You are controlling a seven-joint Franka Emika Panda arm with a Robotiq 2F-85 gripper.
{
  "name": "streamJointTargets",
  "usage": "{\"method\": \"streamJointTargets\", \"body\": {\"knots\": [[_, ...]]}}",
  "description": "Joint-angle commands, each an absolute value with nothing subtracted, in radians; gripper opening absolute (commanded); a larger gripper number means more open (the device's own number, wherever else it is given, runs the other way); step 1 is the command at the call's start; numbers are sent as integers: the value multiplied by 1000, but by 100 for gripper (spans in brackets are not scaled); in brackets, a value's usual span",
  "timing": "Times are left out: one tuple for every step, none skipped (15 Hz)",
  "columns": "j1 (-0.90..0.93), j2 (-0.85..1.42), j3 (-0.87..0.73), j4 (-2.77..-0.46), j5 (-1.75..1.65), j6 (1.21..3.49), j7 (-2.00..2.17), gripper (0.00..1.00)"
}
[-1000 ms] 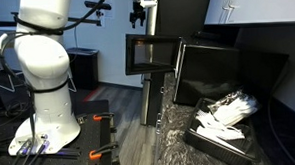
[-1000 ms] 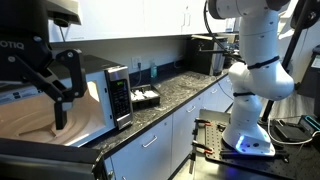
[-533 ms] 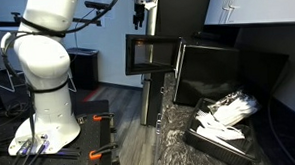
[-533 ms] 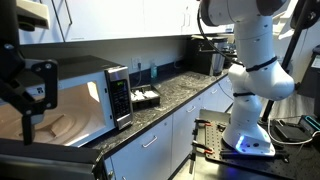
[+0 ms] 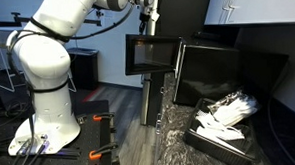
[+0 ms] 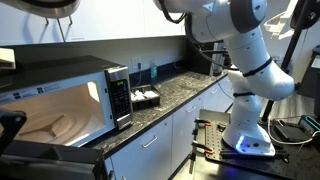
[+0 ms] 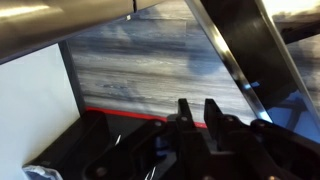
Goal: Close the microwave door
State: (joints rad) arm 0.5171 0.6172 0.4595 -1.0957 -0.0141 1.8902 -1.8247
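Observation:
The black microwave [image 5: 227,74] stands on the counter with its door [image 5: 151,54] swung wide open towards the room. In an exterior view its lit cavity [image 6: 60,115] shows, with the dark door [image 6: 45,158] in the foreground. My gripper [image 5: 145,15] hangs just above the door's top edge, apart from it. In the wrist view the gripper [image 7: 199,103] points down at grey flooring, its two black fingers [image 7: 185,112] almost together with only a narrow slit and nothing between them. A dark slanted door edge [image 7: 250,45] crosses the upper right.
A black tray of white items [image 5: 224,124] sits on the speckled counter [image 6: 190,85] beside the microwave. The white robot base [image 5: 44,117] stands on a dark mat with red-handled tools [image 5: 99,120]. Wall cabinets [image 6: 150,20] hang above the counter.
The arm has moved a little down and across, keeping the gripper above the door's top edge. The fingers have drawn from wide apart to nearly together.

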Motion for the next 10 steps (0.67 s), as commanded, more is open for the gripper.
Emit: {"method": "streamJointTargets", "body": {"knots": [[547,677,449,-976,4,1802,-1854,0],[552,674,444,-972,1,1782,-1844,0],[541,670,460,-978,-12,1773,-1827,0],[544,660,456,-981,-14,1751,-1808,0],[545,650,453,-986,-15,1735,-1791,0],[546,647,451,-983,-15,1714,-1768,0],[543,640,453,-992,-10,1699,-1750,0],[537,643,457,-993,-1,1689,-1738,0],[527,648,463,-1003,16,1680,-1732,0],[518,649,466,-1014,30,1673,-1727,0]]}}
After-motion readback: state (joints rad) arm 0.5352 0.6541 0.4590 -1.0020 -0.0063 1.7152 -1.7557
